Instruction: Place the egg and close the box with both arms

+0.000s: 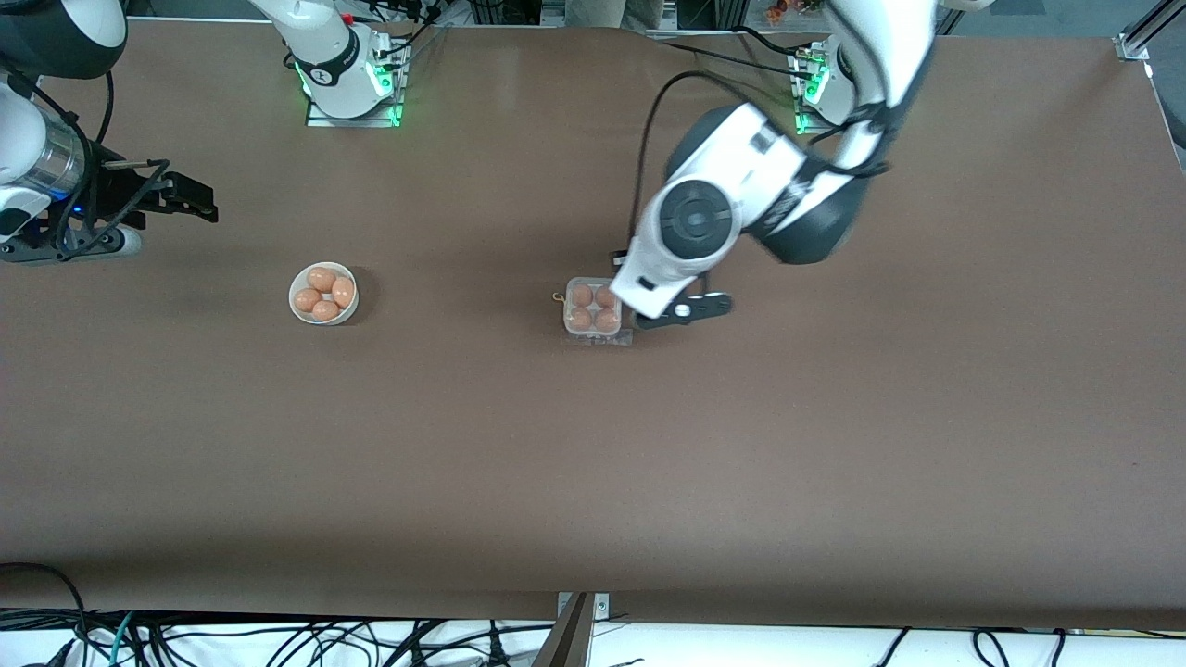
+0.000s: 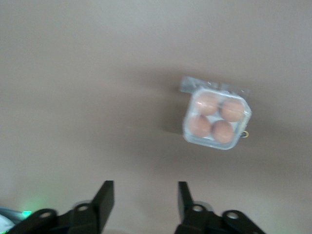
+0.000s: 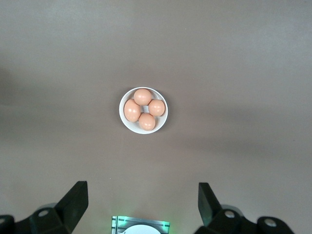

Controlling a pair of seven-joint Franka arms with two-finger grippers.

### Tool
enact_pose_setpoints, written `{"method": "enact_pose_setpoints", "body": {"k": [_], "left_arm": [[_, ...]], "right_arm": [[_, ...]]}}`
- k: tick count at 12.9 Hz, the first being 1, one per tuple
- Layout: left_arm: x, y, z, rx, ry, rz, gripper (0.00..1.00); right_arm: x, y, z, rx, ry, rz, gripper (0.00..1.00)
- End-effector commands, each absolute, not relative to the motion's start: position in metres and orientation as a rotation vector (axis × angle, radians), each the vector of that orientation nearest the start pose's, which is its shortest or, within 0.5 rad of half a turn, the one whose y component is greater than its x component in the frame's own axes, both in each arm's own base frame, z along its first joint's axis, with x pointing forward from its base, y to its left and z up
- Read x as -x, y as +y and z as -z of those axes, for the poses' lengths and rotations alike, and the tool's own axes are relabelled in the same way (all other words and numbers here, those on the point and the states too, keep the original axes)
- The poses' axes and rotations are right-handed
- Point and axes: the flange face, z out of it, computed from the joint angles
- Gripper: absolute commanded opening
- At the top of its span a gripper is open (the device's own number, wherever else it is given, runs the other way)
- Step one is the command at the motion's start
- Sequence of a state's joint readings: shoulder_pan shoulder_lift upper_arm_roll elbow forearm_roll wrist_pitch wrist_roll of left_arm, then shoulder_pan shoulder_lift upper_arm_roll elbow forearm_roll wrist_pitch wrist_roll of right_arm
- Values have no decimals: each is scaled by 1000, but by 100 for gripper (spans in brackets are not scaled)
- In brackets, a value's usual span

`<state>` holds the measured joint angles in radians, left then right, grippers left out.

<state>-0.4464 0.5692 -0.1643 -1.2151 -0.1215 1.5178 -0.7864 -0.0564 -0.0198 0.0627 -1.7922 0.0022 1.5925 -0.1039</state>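
Observation:
The box [image 1: 593,310] sits mid-table with an egg [image 1: 582,295] in every cell. It also shows in the left wrist view [image 2: 217,118], where its clear lid seems to lie over the eggs. My left gripper [image 1: 687,310] is open and empty, up in the air just beside the box toward the left arm's end; its own view [image 2: 141,195] shows bare table between the fingers. My right gripper [image 1: 190,196] is open and empty, raised near the right arm's end of the table, and its own view [image 3: 141,195] looks down on the bowl.
A round white bowl [image 1: 323,294] with several loose eggs stands toward the right arm's end, and shows in the right wrist view [image 3: 143,110]. The green-lit arm bases [image 1: 352,83] stand at the table's back edge. Cables lie along the front edge.

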Motion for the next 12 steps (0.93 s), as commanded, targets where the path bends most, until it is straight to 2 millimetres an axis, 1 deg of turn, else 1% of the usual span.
{"method": "enact_pose_setpoints", "body": {"k": [1,2,3,4,5,6,7,8,9,10,11,12], "left_arm": [[-617,-304,-481,3147,-314,-455,100],[-628,-272,-499,3173,-333,-416,100],[-641,-239,-503,3193,-318,-400,100],[-648,-207,-516,3220,-263,-359,100],[-655,-176,-524,3207,-218,-306,100],[-659,-157,-525,3147,-165,-252,100],[-660,-145,-531,3083,-101,-197,100],[-664,-128,-531,3039,-63,-175,100],[-667,-115,-532,3034,-47,-174,100],[-669,-97,-533,3038,-57,-175,100],[-671,-84,-533,3038,-59,-177,100],[-673,-71,-537,3040,-63,-166,100]], "right_arm": [[-533,3,-537,3119,-160,-267,100],[-532,3,-537,3119,-160,-269,100],[-533,3,-537,3119,-160,-267,100],[-533,4,-537,3118,-162,-266,100],[-533,4,-537,3120,-162,-267,100],[-532,4,-537,3119,-162,-269,100],[-532,4,-537,3119,-162,-269,100],[-532,5,-537,3121,-165,-272,100],[-533,4,-538,3121,-182,-267,100],[-534,4,-538,3121,-196,-265,100],[-534,4,-539,3118,-206,-262,100],[-534,4,-538,3117,-208,-267,100]]}}
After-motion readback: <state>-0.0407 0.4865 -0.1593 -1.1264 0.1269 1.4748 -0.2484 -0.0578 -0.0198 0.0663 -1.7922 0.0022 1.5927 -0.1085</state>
